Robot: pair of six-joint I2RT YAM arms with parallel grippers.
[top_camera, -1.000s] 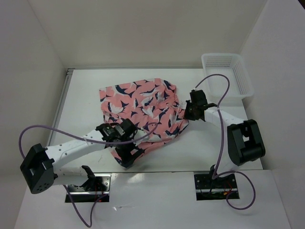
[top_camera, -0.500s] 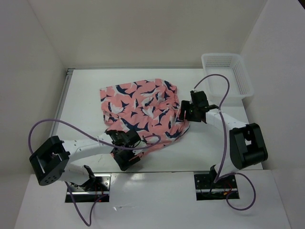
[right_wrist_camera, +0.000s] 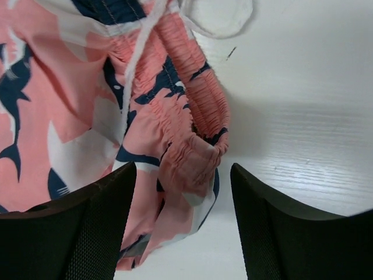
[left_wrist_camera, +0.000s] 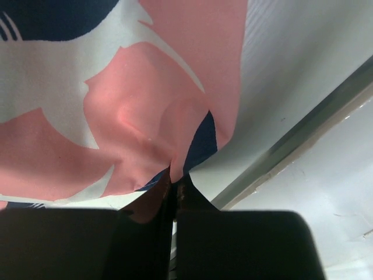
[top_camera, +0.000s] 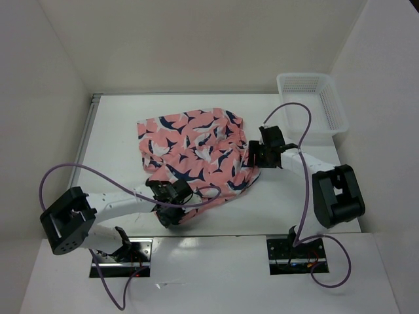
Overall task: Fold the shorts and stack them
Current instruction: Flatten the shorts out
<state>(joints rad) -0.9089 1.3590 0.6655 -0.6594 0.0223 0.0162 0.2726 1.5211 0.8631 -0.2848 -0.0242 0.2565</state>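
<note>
The salmon-pink shorts (top_camera: pixel 193 147) with navy-and-white shapes lie crumpled in the middle of the white table. My left gripper (top_camera: pixel 170 214) sits at their near-left corner, low by the table's front edge. In the left wrist view its jaws (left_wrist_camera: pixel 173 188) are shut on a pinch of the shorts' hem (left_wrist_camera: pixel 116 105). My right gripper (top_camera: pixel 253 156) is at the shorts' right side. In the right wrist view it (right_wrist_camera: pixel 182 170) stands open, with the gathered elastic waistband (right_wrist_camera: pixel 192 99) lying between the fingers, touching neither.
A white mesh basket (top_camera: pixel 313 104) stands at the back right corner. White walls close in the table on three sides. A metal strip (left_wrist_camera: pixel 303 134) runs along the table's edge close to the left gripper.
The left gripper moved down to the shorts' near-left corner and shut on the hem. The right gripper opened and let go of the waistband.
</note>
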